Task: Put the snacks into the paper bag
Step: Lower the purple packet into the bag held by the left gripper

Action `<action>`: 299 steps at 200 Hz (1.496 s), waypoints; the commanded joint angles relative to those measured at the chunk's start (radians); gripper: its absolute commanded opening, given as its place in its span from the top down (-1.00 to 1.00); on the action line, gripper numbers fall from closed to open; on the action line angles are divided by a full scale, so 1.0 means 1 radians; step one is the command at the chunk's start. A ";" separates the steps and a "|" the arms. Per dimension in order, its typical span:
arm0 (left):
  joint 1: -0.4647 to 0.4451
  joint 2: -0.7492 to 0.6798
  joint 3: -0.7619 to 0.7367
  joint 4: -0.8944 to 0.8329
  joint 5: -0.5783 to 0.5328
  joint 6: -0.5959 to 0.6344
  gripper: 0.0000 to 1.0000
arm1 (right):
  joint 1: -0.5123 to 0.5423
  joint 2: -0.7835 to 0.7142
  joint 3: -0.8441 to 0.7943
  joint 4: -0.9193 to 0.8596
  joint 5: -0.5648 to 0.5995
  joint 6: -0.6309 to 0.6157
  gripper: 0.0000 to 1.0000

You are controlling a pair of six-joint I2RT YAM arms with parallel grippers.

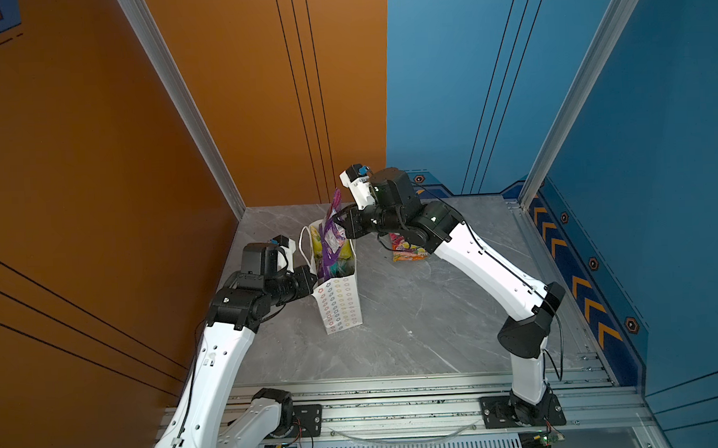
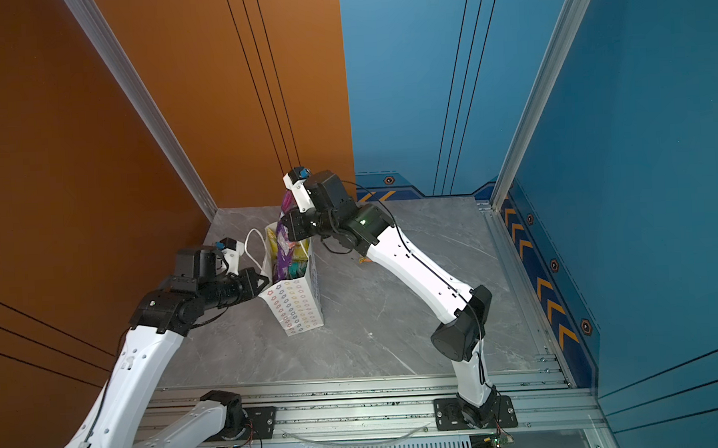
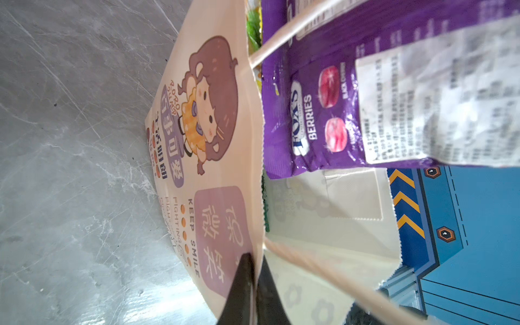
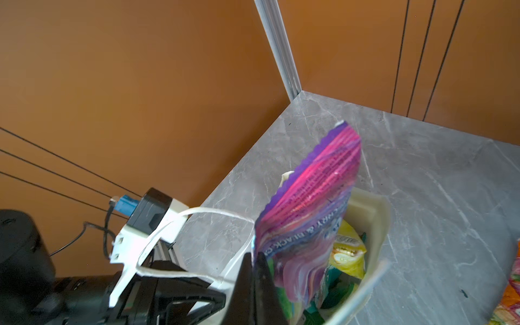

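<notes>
The white paper bag (image 1: 340, 305) (image 2: 294, 307) stands upright on the left part of the table, its cartoon-girl front (image 3: 213, 157) facing the left arm. My left gripper (image 1: 312, 277) (image 3: 254, 261) is shut on that front wall's top rim, near a cord handle (image 3: 323, 270). My right gripper (image 1: 340, 223) (image 4: 254, 257) is shut on the edge of a purple snack packet (image 1: 333, 218) (image 4: 312, 202) (image 3: 309, 121), which stands tall, half out of the bag's mouth. Yellow (image 4: 347, 250), green and teal snacks lie inside the bag. An orange-pink snack (image 1: 408, 248) (image 4: 509, 295) lies on the table, partly hidden under the right arm.
The grey marble table (image 1: 415, 322) is walled by an orange panel (image 1: 97, 182) on the left and blue panels (image 1: 659, 178) behind and on the right. An aluminium rail (image 1: 377, 403) with both arm bases runs along the front edge.
</notes>
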 commanded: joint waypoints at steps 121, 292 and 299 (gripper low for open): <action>0.016 0.010 0.001 0.024 0.038 0.003 0.84 | 0.035 -0.250 -0.173 -0.051 0.085 -0.171 1.00; 0.016 0.002 -0.007 0.024 0.040 -0.001 0.85 | 0.155 -0.384 -0.321 -0.084 0.068 -0.287 1.00; 0.017 0.000 -0.007 0.025 0.037 -0.001 0.85 | 0.158 -0.389 -0.324 -0.082 0.065 -0.290 1.00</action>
